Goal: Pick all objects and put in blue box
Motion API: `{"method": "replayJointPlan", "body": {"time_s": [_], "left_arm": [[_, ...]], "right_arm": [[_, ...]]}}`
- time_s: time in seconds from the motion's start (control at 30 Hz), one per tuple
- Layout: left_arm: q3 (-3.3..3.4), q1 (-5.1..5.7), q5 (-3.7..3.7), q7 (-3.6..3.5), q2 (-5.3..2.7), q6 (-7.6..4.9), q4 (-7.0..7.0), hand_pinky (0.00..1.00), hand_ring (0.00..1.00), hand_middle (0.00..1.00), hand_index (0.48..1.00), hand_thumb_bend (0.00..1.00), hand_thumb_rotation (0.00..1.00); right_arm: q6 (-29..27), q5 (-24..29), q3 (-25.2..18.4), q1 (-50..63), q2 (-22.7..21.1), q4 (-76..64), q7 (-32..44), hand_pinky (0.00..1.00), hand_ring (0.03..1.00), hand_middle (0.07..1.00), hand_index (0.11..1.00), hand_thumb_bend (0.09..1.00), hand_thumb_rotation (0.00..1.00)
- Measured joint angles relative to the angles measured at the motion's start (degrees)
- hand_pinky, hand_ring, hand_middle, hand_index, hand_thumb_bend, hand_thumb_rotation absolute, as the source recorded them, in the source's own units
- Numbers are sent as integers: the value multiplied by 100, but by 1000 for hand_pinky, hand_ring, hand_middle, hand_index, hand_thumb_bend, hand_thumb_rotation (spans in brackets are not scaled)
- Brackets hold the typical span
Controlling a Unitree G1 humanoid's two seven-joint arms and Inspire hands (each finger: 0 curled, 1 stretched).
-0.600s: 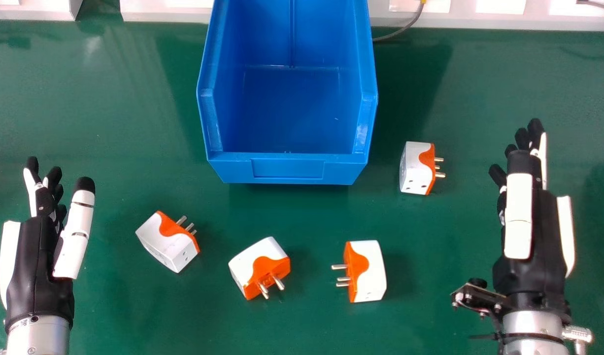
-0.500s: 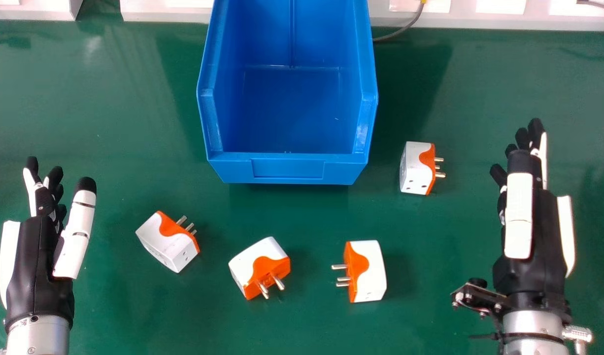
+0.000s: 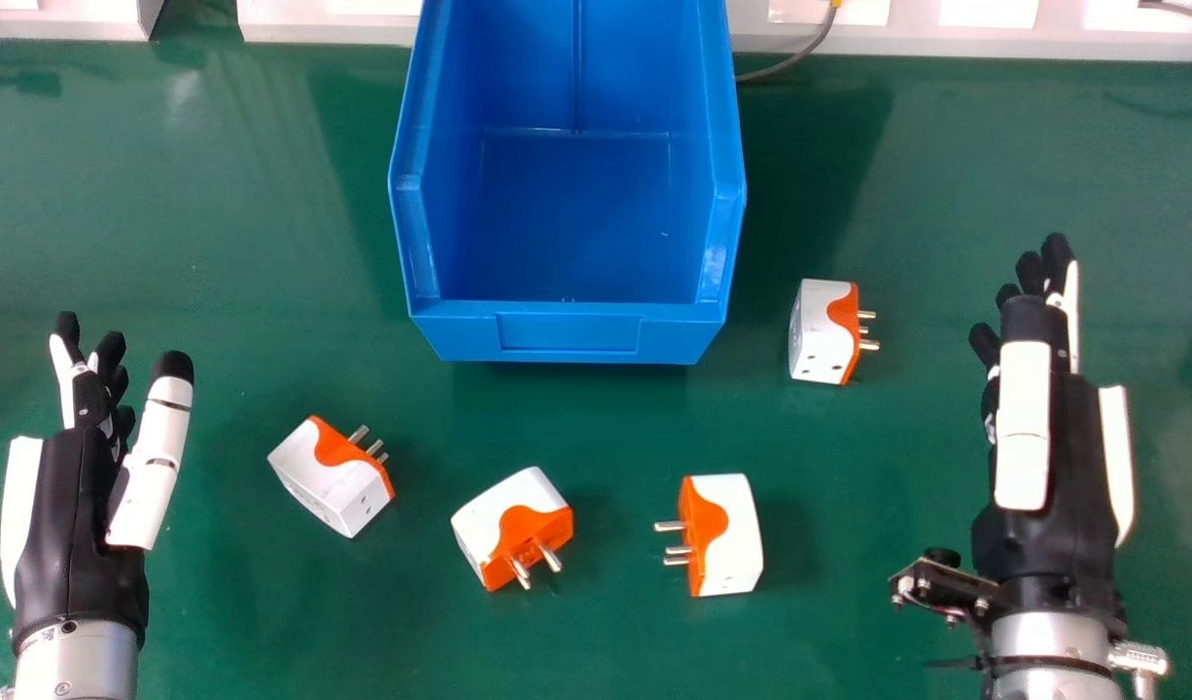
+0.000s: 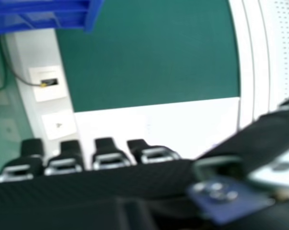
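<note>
Near left: my left hand [image 3: 66, 515], spreading straight fingers, pinching nothing. Near right: my right hand [image 3: 1082, 486], likewise extending, holding nothing. Near centre: right-centre plug [image 3: 737, 535] and left-centre plug [image 3: 494, 520], lying apart. Slightly farther: left plug [image 3: 338, 486]. Farther right: right plug [image 3: 822, 335]. Far centre: blue box [image 3: 569, 335], holding no plugs. By my judging, none done; four awaiting boxing.

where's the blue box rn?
Head view, top centre: the blue box stands on the green table, left of the adapter nearest the right robot hand.
</note>
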Motion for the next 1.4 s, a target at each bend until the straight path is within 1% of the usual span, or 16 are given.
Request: {"method": "replayJointPlan", "body": {"time_s": [0.23, 0.37, 0.43, 0.47, 0.53, 0.63, 0.73, 0.8, 0.9, 0.97, 1.07, 1.1, 1.17, 1.27, 1.33, 1.4], "left_arm": [[1, -9, -1, 1, 0, 1, 0, 1000, 1000, 994, 944, 404, 767], [10, -18, -4, -4, -1, 1, 0, 1000, 998, 989, 942, 407, 766], [13, -18, 4, 7, -1, -1, 0, 1000, 997, 990, 943, 388, 761], [15, -18, 4, 7, 0, -1, 0, 1000, 997, 990, 943, 388, 767], [20, -17, 3, 7, -1, -1, -1, 1000, 999, 990, 944, 384, 770], [16, -10, 33, 16, 2, -13, -6, 1000, 1000, 992, 945, 375, 776], [30, -5, -9, 2, -4, -13, -11, 1000, 1000, 990, 935, 407, 750], [39, -4, -48, -7, -5, -16, -11, 1000, 1000, 987, 939, 403, 766], [41, 3, -61, -22, -5, -36, -11, 1000, 1000, 989, 947, 381, 771], [43, 15, -67, -26, -5, -38, -13, 1000, 1000, 990, 947, 395, 771], [41, 35, -35, -16, -1, -37, -20, 1000, 1000, 989, 949, 416, 789], [42, 43, -26, -11, 0, -37, -24, 1000, 999, 986, 945, 410, 788], [43, 64, -16, -4, 0, -37, -36, 1000, 1000, 988, 945, 403, 784], [42, 87, 24, 8, 4, -43, -49, 1000, 999, 992, 945, 395, 793], [41, 92, 30, 8, 12, -82, -47, 1000, 996, 992, 946, 405, 795], [45, 93, 28, 5, 23, -112, -47, 1000, 998, 992, 942, 416, 782]], "right_arm": [[0, -46, 8, 1, -6, 1, -3, 938, 1000, 1000, 1000, 493, 1000], [16, -419, 51, 0, -107, -1, -57, 932, 1000, 1000, 1000, 518, 1000], [46, -653, 67, -3, -201, 0, -88, 936, 1000, 1000, 1000, 563, 1000], [60, -795, 72, -10, -263, 1, -124, 945, 1000, 1000, 1000, 569, 1000], [71, -1140, 91, -71, -431, 45, -207, 966, 1000, 1000, 1000, 578, 1000], [58, -1600, 151, -290, -839, 234, -223, 971, 1000, 1000, 1000, 580, 994], [55, -1770, 196, -510, -1150, 373, -191, 955, 1000, 1000, 1000, 595, 913], [37, -1858, 228, -670, -1312, 501, -169, 934, 999, 1000, 1000, 596, 870], [-10, -2025, 287, -899, -1586, 758, -158, 919, 1000, 1000, 1000, 585, 805], [-23, -2148, 325, -1037, -1747, 908, -162, 911, 1000, 1000, 1000, 594, 801], [-16, -2543, 465, -1264, -2061, 1105, -178, 892, 994, 1000, 1000, 629, 789], [17, -2669, 504, -1350, -2153, 1164, -174, 889, 993, 1000, 1000, 648, 815], [145, -2870, 602, -1529, -2367, 1246, -125, 884, 987, 1000, 1000, 654, 813], [399, -3187, 765, -1839, -2646, 1379, -17, 868, 964, 993, 980, 645, 766], [529, -3377, 889, -2033, -2831, 1491, 68, 864, 951, 980, 959, 648, 717], [633, -3539, 1018, -2202, -2999, 1588, 143, 858, 942, 969, 950, 639, 699]]}}
